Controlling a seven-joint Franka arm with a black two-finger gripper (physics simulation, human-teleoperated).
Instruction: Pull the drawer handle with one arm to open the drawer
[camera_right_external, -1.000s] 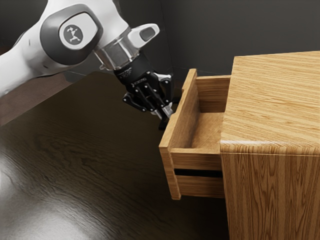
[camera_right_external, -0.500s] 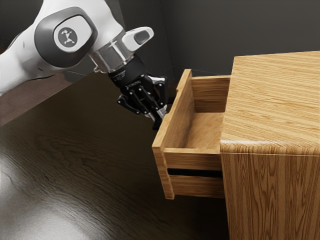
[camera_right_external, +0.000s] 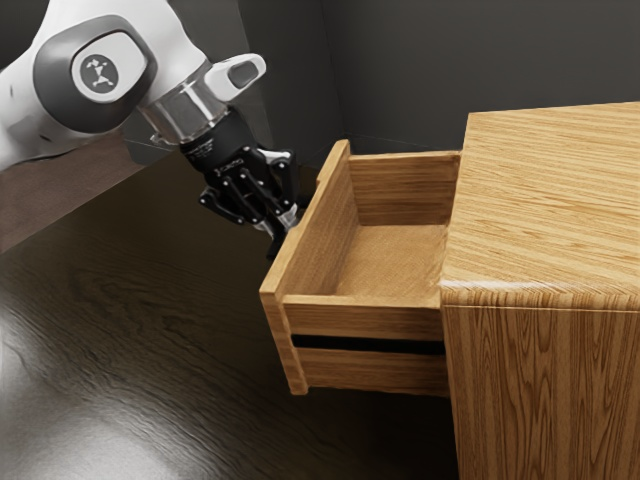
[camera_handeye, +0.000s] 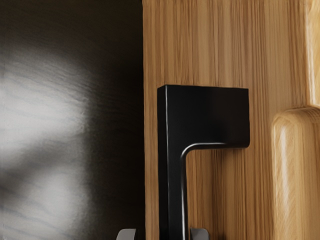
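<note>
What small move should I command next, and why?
Probably one short, straight pull toward the exterior view's left. The gripper is partly open around the black handle and the drawer stands well out of the cabinet. Its back end is hidden under the cabinet top, so some travel may remain.

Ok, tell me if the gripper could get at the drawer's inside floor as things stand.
Probably yes, but not directly. The gripper is hooked around the handle on the outer face of the front panel, which stands between it and the drawer floor. The top is open, so going over looks free.
</note>
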